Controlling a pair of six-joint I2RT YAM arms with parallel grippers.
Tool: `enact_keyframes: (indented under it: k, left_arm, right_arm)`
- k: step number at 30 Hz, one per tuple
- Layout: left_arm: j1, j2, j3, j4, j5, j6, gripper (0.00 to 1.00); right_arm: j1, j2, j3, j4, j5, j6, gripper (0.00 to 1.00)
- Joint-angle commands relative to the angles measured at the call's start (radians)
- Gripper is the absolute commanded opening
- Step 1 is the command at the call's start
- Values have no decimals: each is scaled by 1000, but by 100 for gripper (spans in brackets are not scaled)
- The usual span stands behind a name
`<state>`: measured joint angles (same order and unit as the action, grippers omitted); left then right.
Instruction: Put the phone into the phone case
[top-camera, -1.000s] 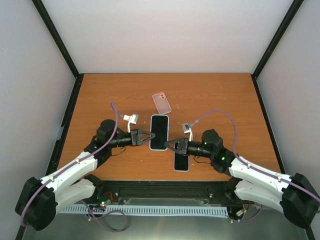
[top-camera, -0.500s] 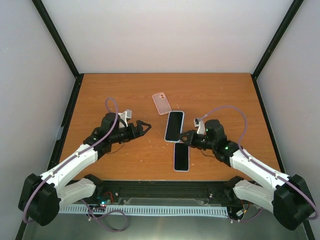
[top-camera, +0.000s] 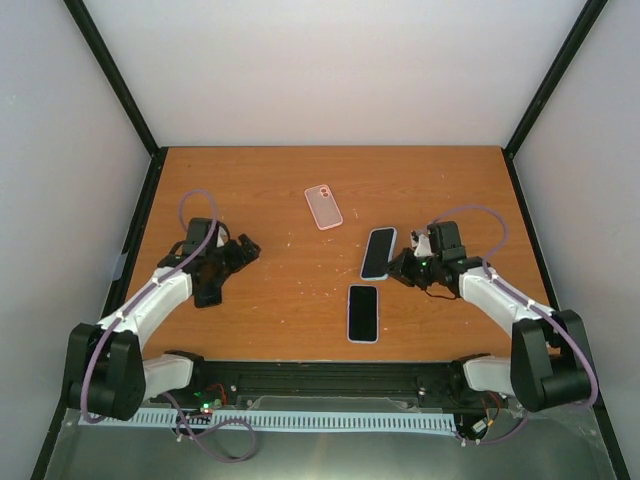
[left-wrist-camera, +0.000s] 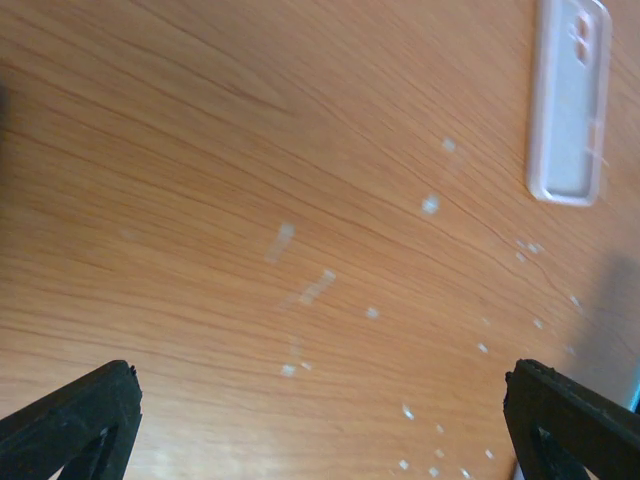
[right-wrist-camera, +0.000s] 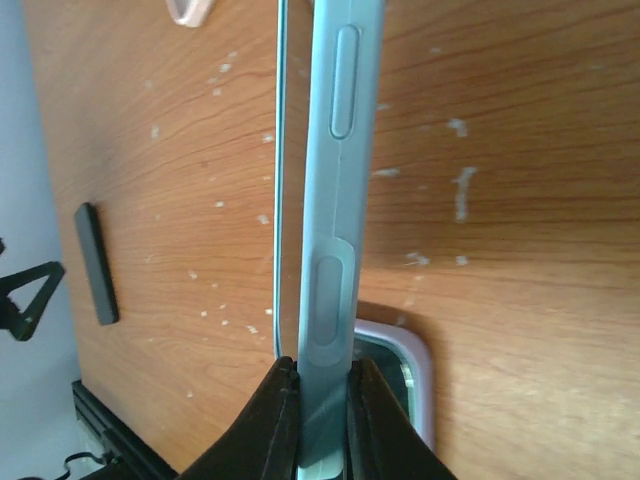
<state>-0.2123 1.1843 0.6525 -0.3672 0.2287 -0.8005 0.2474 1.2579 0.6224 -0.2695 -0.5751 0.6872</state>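
Tabletop (top-camera: 250, 190) is orange-brown wood with pale scuffs. A second phone (top-camera: 363, 313) lies flat on it, dark screen up with a pale rim. It's on the near side of the held one, so not between it and the case. A black phone (right-wrist-camera: 97, 262) lies over by the left gripper (top-camera: 240, 253), which sits low at the left with its fingers spread wide, nothing in them.

The right gripper (right-wrist-camera: 322, 385) is pinched tight on the near end of the phone (top-camera: 378, 253), fingers on its two faces. It looks lifted off the wood, right of centre. Its long axis runs near-to-far, free end pointing away from the arms and leaning a bit right. From the wrist cam it's edge-on, side buttons showing.

The pink phone case (top-camera: 323, 206) lies flat, farther back and left, well apart, camera cutout at its far end.
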Motion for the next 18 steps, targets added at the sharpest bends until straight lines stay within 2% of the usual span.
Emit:
enact_keyframes:
  k: [1,10,18]
  left_arm:
    - [119,20,20,-52,-38,32,99]
    - [292,57,-13,-39,-155,3,100]
    - [319,108,-29,-7,-248,-33,99]
  right_arm:
    - [-56,48,38,-15,-31,-75,5]
    - [-101,184,42,12,21,-115,8]
    - [-121,234,50,3,81,-135,16]
